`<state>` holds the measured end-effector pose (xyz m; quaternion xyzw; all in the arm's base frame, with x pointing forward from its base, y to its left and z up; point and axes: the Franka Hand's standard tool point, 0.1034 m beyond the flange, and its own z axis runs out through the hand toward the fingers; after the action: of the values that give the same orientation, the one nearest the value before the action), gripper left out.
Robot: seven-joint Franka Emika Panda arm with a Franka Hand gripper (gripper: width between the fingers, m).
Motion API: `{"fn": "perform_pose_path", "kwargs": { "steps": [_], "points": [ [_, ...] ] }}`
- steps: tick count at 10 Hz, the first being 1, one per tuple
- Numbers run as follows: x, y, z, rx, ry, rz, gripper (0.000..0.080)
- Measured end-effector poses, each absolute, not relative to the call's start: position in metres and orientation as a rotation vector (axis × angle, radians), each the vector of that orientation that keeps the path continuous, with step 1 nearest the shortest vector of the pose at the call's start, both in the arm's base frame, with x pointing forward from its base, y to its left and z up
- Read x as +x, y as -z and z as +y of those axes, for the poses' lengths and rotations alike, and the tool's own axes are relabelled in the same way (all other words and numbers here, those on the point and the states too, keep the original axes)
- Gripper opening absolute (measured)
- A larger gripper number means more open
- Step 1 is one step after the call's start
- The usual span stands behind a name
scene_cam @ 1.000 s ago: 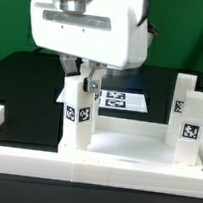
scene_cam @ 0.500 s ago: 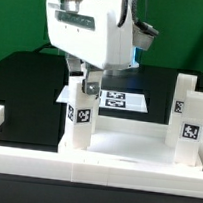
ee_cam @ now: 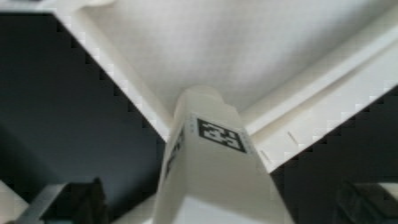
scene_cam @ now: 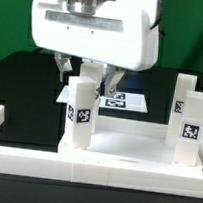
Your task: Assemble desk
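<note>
Jaws are spread open around the top of 1 upright leg (scene_cam: pixel 80 113) standing on the tabletop (scene_cam: pixel 125 144).

A plain green backdrop wall (scene_cam: pixel 186 42) stood behind a matt black worktop (scene_cam: pixel 20 87), which carried a flat white marker board (scene_cam: pixel 125 100) under soft, even light.

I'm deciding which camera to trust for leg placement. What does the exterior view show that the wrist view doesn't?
Only the exterior view shows the two legs standing on its right, the marker board behind, the border rail in front and the whole open gripper. Only the wrist view shows the leg from above, down its length. Both show that near leg with its tag, standing in the tabletop.
</note>
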<state>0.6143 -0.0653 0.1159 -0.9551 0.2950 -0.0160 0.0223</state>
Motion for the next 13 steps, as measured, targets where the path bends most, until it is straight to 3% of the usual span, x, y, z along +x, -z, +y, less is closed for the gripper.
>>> {"fn": "perform_pose_path", "kwargs": {
  "steps": [6, 11, 13],
  "points": [
    [0.6145, -0.1160, -0.0635, -3.139, 0.054, -0.029, 0.0649],
    [0.6137, -0.1169, -0.0700, -3.136, 0.041, -0.426, 0.0649],
    [0.6136, -0.1166, -0.0701, -3.137, 0.040, -0.418, 0.0367]
  ]
}}
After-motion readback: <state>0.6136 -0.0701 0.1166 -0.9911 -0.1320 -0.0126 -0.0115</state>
